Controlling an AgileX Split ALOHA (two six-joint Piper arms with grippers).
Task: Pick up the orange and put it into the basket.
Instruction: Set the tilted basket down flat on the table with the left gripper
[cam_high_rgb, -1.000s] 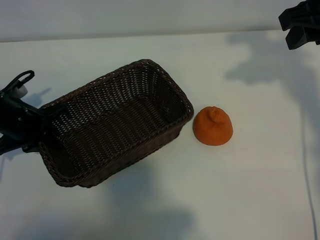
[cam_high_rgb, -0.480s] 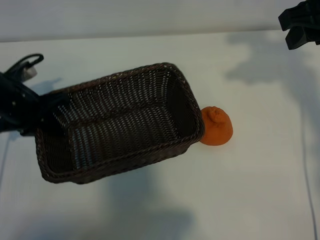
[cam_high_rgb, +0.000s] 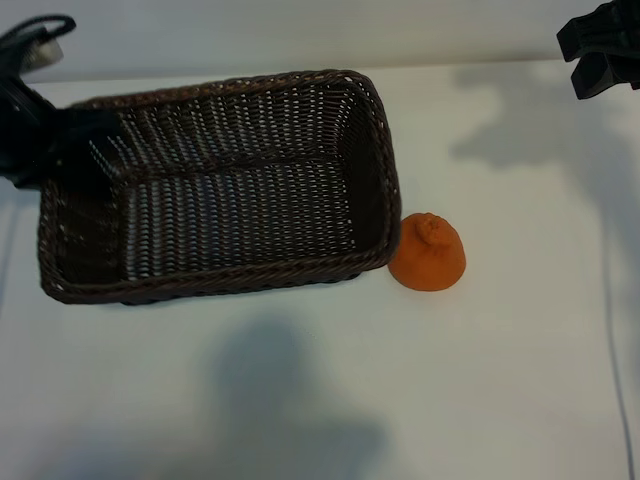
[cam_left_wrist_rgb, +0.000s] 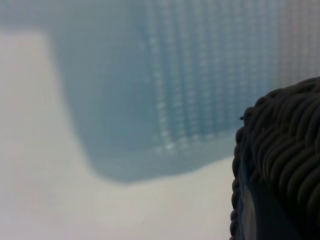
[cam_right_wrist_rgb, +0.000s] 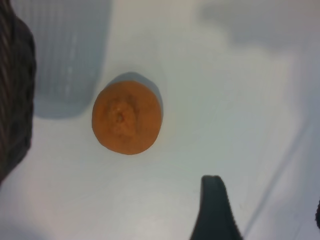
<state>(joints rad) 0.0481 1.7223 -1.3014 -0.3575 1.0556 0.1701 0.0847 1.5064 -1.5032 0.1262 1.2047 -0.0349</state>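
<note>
step: basket being positioned, orange not yet picked; my read, the pick-up had not begun.
basket: dark brown rectangular woven wicker basket (cam_high_rgb: 215, 190), rounded corners, sloped sides, nothing inside it. It looked raised off the white surface (cam_high_rgb: 330, 400), judging by its shadow lying apart below it.
orange: matte orange, roundish, lumpy fruit with a knobbly stem bump (cam_high_rgb: 428, 253), sat on the surface just beside the basket's right end; clearly apart, with a gap between them. Seen from above in the right wrist view (cam_right_wrist_rgb: 127, 117), bump facing up.
left claw: black left claw (cam_high_rgb: 62, 150) at the basket's left end, closed on the wicker rim; the rim weave sat right up against the left wrist camera (cam_left_wrist_rgb: 282, 160). Arm came in from the upper left corner, cable looped above it.
right claw: black right claw (cam_high_rgb: 598, 50) hung at the top right, well apart from the fruit, jaws standing open, holding nothing; two fingertips (cam_right_wrist_rgb: 215, 210) showed, pointed steeply down.
next move: probably the right claw had to drop over the fruit, straddle its widest part and close.
risk: lumpy skin could roll out of a shallow pinch.
</note>
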